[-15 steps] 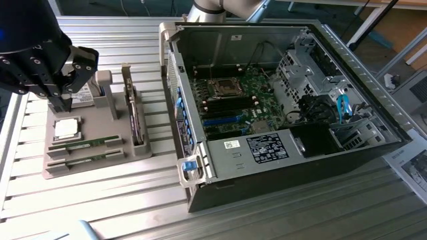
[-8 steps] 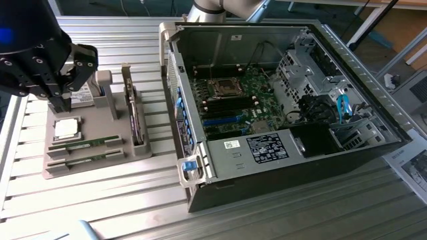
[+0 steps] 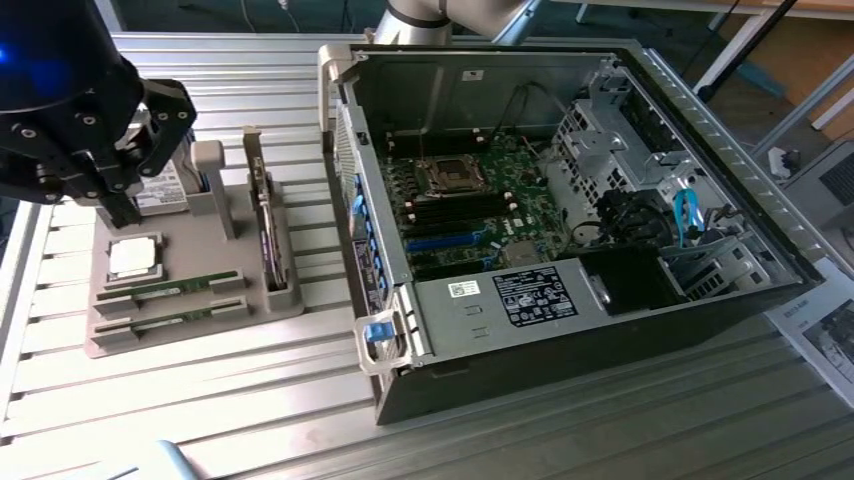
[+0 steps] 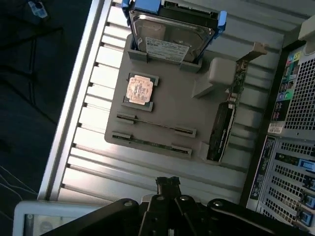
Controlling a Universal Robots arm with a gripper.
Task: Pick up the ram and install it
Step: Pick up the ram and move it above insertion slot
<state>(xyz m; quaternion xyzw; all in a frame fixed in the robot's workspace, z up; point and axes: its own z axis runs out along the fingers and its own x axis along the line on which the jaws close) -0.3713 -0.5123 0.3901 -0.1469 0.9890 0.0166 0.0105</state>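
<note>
The black two-fingered gripper (image 4: 167, 183) sits closest to the lens, its fingers pressed together with nothing between them. In the exterior view it hangs over the far left end of the parts holder, well apart from the ram.

Under everything lies the slatted aluminium table (image 3: 200, 420). On the exterior view's right rests the big black-and-grey desktop computer case (image 3: 441, 85), laid on its side with the panel off. That probably turns the green motherboard (image 3: 501, 185) upward so that its long dark slots (image 3: 461, 212) can be reached from above.

On the exterior view's left sits the grey moulded parts holder (image 4: 172, 105). Each part has its own recess, likely so that nothing slides and every piece keeps a known place. At its far end the silver hard drive with blue side rails (image 4: 172, 37) leans in a cradle. Along the holder's right side the dark expansion card (image 4: 220, 132) stands on edge. The square silver processor chip (image 4: 139, 89) lies flat in a pocket near the drive.

At the near end the far ram stick (image 3: 187, 286) and the near ram stick (image 3: 187, 315), thin green boards, run parallel and just beside each other. Each stands on its long edge between end clips, which I judge leaves the top edge free for a pinch. Both sit in the holder, neither lifted.
</note>
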